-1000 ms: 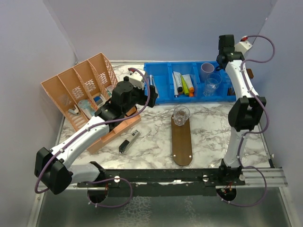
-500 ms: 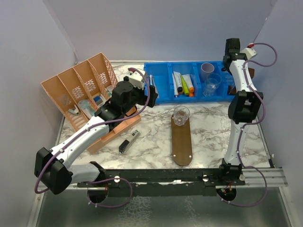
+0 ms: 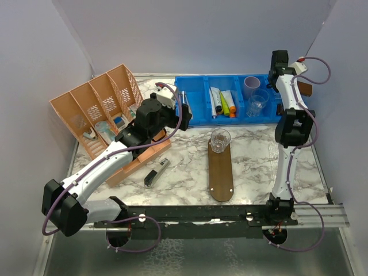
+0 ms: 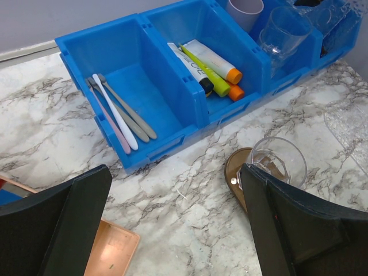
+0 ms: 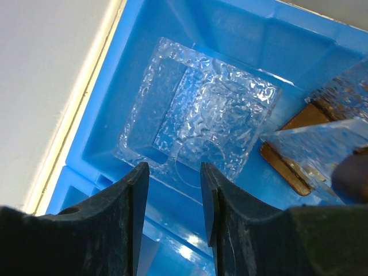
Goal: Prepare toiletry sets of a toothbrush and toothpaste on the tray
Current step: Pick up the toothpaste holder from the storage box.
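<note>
Tumbler (image 3: 219, 140) sits at 12 o'clock on the tray (image 3: 221, 178); left fingers (image 4: 63, 224) spread wide, right fingers (image 5: 103, 230) half-parted, both empty.

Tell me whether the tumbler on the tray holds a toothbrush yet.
No: the tumbler stands empty, and the toothbrushes lie in the blue bin.

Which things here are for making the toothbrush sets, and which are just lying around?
For the job:
- tray
- clear tumbler standing on it
- toothbrushes
- toothpaste tubes
- blue bin holding those

Just lying about:
- orange basket
- small dark gadget on the table
- purple cup
- bumpy clear dish
</note>
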Robot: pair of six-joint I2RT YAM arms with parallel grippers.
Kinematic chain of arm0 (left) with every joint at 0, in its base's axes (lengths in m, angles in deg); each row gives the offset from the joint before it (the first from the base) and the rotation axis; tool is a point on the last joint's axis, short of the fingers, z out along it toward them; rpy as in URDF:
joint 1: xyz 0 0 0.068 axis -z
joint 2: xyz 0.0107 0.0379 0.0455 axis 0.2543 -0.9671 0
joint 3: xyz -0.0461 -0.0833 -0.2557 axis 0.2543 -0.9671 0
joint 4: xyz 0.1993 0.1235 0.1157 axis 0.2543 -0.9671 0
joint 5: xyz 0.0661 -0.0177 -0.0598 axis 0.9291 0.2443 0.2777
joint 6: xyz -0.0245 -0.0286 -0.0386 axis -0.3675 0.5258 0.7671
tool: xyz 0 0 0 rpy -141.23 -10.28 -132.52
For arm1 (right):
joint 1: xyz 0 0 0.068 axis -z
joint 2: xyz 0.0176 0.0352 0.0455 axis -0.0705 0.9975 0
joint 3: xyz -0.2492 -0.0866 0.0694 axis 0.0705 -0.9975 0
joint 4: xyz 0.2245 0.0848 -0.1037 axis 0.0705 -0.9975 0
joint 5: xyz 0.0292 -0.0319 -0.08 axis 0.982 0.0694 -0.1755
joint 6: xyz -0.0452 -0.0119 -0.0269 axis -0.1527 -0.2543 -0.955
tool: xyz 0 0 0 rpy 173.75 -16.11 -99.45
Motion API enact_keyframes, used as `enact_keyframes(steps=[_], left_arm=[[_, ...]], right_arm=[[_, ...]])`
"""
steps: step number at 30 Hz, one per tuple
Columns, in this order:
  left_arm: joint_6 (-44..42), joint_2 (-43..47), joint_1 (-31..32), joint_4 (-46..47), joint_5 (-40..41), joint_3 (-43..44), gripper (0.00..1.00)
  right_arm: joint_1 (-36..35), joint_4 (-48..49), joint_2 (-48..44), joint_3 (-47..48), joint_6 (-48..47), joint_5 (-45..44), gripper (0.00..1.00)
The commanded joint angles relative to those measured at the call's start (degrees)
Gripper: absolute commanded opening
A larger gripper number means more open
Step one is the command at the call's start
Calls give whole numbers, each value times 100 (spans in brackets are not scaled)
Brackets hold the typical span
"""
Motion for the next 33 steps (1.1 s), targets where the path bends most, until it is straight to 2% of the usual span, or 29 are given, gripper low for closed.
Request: enact_keyframes(steps=[1,5,9,13,25,28,30,33], left_arm=[[30,-38,13,-50,-128,188,99],[31,-55,9,-51,-129,190,99],[34,-86,1,-39,-118,186,99],[63,-91,-15,-50,-198,214,99],[78,-108,-43,-50,-160,197,99],[77,-116,-39,-47,-169,194,99],[72,-126,-43,-46,-169,204,99],[72,-126,-51,-48,-173,207,99]], right_arm=[[80,178,286,258,284,86,41],[100,225,403,359,319,68,42],[100,609,433,397,-380,103,43],[109,780,348,244,-672,82,46],[206,576,791,290,172,299,47],[220,590,921,360,316,516,45],[239,268,985,526,603,690,43],[238,226,717,83,854,693,42]])
